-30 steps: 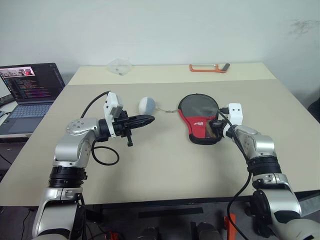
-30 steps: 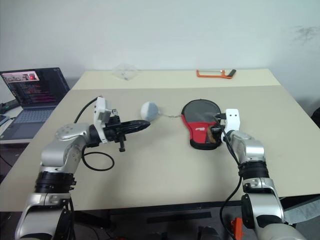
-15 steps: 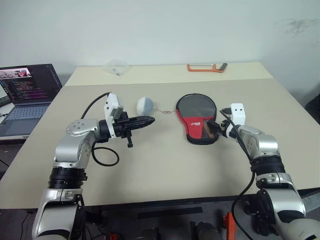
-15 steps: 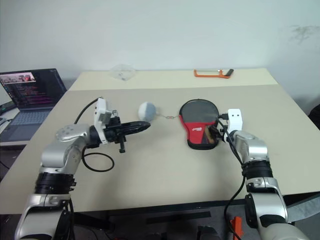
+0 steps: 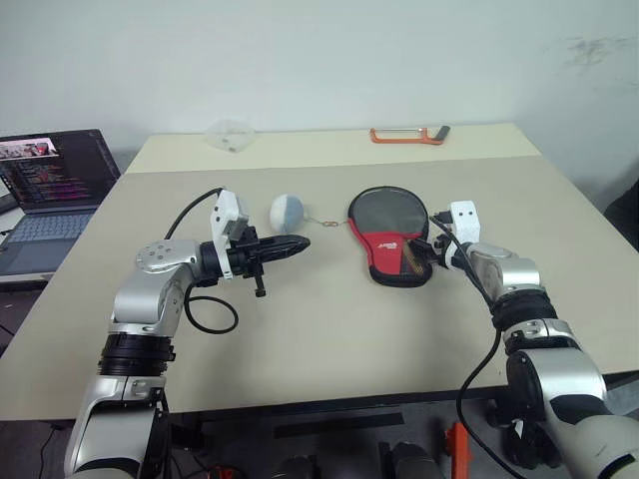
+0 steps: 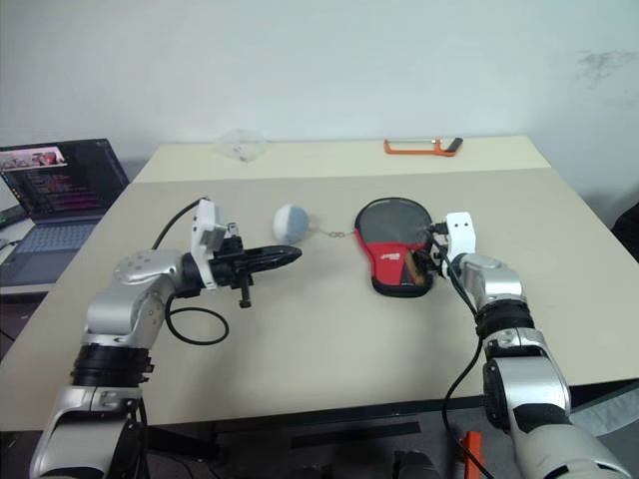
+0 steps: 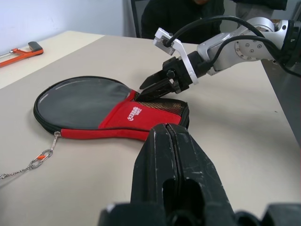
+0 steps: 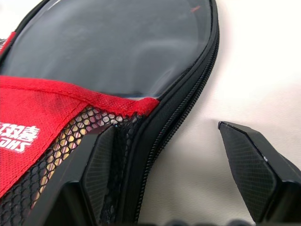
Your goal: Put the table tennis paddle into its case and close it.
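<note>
paddle handle (image 8: 56,146) barely shows through the case (image 5: 391,232) mesh.

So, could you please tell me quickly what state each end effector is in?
Left end effector: closed, holding nothing.
Right end effector: open, straddling the case edge.

Silver-grey jointed arms carry black cuffs and looping black cables. A white camera block tops each wrist. The left gripper (image 5: 290,244) and right gripper (image 7: 143,89) have black, scuffed fingers.
</note>
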Controlling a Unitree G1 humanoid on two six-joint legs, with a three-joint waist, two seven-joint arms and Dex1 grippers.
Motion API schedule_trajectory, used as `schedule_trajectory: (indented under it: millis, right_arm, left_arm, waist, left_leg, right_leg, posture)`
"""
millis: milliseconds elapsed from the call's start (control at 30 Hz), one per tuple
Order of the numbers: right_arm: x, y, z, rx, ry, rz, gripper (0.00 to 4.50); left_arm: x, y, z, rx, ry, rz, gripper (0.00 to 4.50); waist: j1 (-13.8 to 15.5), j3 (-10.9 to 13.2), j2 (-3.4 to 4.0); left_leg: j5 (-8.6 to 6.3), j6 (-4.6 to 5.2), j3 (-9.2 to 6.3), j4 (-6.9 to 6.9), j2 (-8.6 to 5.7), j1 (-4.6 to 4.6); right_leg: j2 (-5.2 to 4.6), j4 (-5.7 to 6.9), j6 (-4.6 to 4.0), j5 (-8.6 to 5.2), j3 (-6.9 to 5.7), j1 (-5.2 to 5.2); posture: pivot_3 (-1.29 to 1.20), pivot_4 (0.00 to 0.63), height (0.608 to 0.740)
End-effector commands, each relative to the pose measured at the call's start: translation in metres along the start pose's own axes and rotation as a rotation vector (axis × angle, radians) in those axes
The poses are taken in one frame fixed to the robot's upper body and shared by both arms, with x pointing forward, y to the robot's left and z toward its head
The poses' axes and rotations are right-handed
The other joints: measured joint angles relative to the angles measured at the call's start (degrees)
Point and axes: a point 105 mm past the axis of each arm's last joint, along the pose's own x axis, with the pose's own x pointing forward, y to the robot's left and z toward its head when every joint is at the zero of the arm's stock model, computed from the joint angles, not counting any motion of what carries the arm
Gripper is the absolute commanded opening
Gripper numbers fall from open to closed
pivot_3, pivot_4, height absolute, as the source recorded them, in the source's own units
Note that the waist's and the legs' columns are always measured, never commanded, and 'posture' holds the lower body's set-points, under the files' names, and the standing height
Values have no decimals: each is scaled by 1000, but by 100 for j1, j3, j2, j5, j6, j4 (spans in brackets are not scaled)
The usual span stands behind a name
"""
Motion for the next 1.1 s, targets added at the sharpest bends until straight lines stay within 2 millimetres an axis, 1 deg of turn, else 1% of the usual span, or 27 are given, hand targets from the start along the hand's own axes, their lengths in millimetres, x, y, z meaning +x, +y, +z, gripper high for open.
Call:
schedule_trajectory:
  millis: [33, 67, 167, 267, 400, 433, 500, 567, 667, 733, 833, 900, 1000, 1100]
  right_arm:
    - [3, 5, -11, -28, 59, 37, 3397]
    - [3, 6, -13, -19, 71, 52, 3206]
    - [4, 9, -18, -10, 97, 74, 2255]
    - [5, 10, -26, 37, 125, 94, 1293]
    - [6, 12, -28, 85, 130, 103, 100]
    - [6, 12, -27, 101, 127, 106, 19]
    - [6, 13, -25, 122, 120, 119, 19]
    - [6, 21, -19, 147, 105, 165, 19]
    - [3, 46, -3, 149, 77, 273, 19]
    - [-2, 66, 2, 145, 73, 344, 19]
    - [-11, 94, -1, 133, 82, 413, 19]
    - [-17, 107, -4, 133, 87, 440, 19]
    - [-27, 132, -13, 127, 101, 494, 19]
    - [-40, 148, -25, 124, 124, 524, 19]
  left_arm:
    - [-3, -1, 11, 52, -6, 3, 0]
    - [-3, -1, 11, 51, -4, 3, 0]
    - [-3, -2, 12, 50, -2, 2, 0]
    - [-2, -2, 13, 51, 2, -2, 0]
    - [-1, -3, 13, 49, 6, -5, 0]
    - [-2, -2, 12, 46, 8, -6, 0]
    - [-4, -3, 10, 39, 15, -12, 0]
    - [-8, -5, 7, 26, 27, -27, 0]
    - [-16, -14, 2, 4, 59, -93, 0]
    - [-21, -19, -1, -6, 79, -128, 0]
    - [-26, -27, -3, -17, 106, -176, 0]
    - [-28, -31, -4, -19, 121, -200, 0]
    - [-30, -40, -3, -32, 141, -239, 0]
    - [-30, -51, -1, -49, 156, -280, 0]
  waist:
    - [-2, -2, 0]
    - [-3, -2, 0]
    - [-4, -5, -1]
    - [-3, -14, -2]
    - [-3, -36, -2]
    - [-2, -37, -3]
    - [-2, -37, -3]
    - [-4, -37, -2]
    - [-49, -37, -2]
    - [-90, -37, -1]
    - [-139, -37, 0]
    - [-147, -36, 0]
    - [-142, -36, 1]
    - [-121, -36, 1]
  left_leg:
    - [0, 0, 0, 0, 0, 0]
    - [0, 0, 0, 0, 0, 0]
    - [0, 0, -2, 0, 0, 1]
    - [0, 0, -1, 0, 0, 7]
    - [0, 0, -1, 0, 0, 12]
    - [0, 0, -2, 0, 0, 13]
    - [0, 0, -1, 0, 0, 15]
    - [0, 0, -2, -1, 1, 16]
    - [0, 0, 2, -7, 2, 16]
    - [0, 0, 0, -10, 5, 13]
    - [-1, -1, -2, -11, 6, 3]
    - [-1, -1, -1, -12, 7, 0]
    - [-1, -1, -2, -11, 8, 1]
    - [-1, 0, -3, -10, 6, 1]
  right_leg:
    - [0, 0, 0, 0, -1, 0]
    - [1, 0, 0, 0, 0, 0]
    - [0, -1, 0, 0, -2, 3]
    - [0, -1, 0, 0, -1, 8]
    - [0, 0, 0, 0, 0, 12]
    - [0, 0, 0, 0, 0, 13]
    - [0, 2, -1, 0, 1, 13]
    - [1, 2, -1, 1, 1, 13]
    - [1, 2, -1, 0, 4, 8]
    - [1, -1, -2, 0, 3, 5]
    - [1, -5, -2, 0, 3, -4]
    - [1, -3, -2, 0, 4, -9]
    - [2, 0, -2, 0, 4, -9]
    - [2, 1, -2, 0, 4, -8]
  posture:
    - [0, 150, 740]
    - [0, 150, 740]
    - [0, 150, 740]
    - [0, 150, 740]
    - [0, 150, 740]
    - [0, 150, 740]
    - [0, 150, 740]
    - [0, 150, 740]
    - [0, 150, 740]
    - [0, 150, 740]
    - [0, 150, 740]
    - [0, 150, 740]
    - [0, 150, 740]
    - [0, 150, 740]
